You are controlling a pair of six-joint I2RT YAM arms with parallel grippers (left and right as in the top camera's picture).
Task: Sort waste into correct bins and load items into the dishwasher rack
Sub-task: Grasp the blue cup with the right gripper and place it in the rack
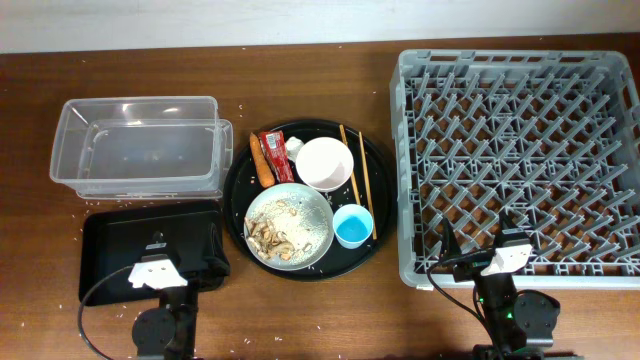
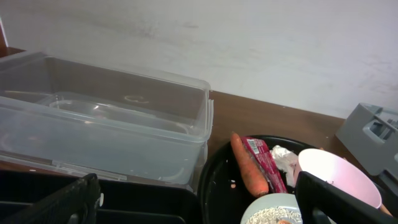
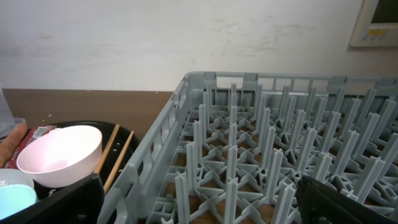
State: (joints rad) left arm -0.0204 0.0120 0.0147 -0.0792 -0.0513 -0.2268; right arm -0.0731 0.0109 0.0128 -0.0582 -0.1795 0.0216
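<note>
On the round black tray [image 1: 236, 186] lie a carrot [image 1: 262, 160], a red wrapper [image 1: 275, 155], a white tissue [image 1: 294, 148], a white bowl [image 1: 324, 163], chopsticks [image 1: 355, 180], a light-blue cup [image 1: 351, 226] and a pale plate [image 1: 290, 224] with food scraps and rice. The clear tub [image 1: 140, 144] and black rectangular tray [image 1: 150, 240] stand to the left, the grey rack [image 1: 520, 160] to the right. My left gripper [image 2: 199, 208] is open above the black tray's near right. My right gripper [image 3: 199, 205] is open over the rack's near-left corner. Both are empty.
Loose rice grains are scattered on the brown table [image 1: 330, 320] around the trays. The round black tray stands between the bins and the rack. A pale wall runs behind the table.
</note>
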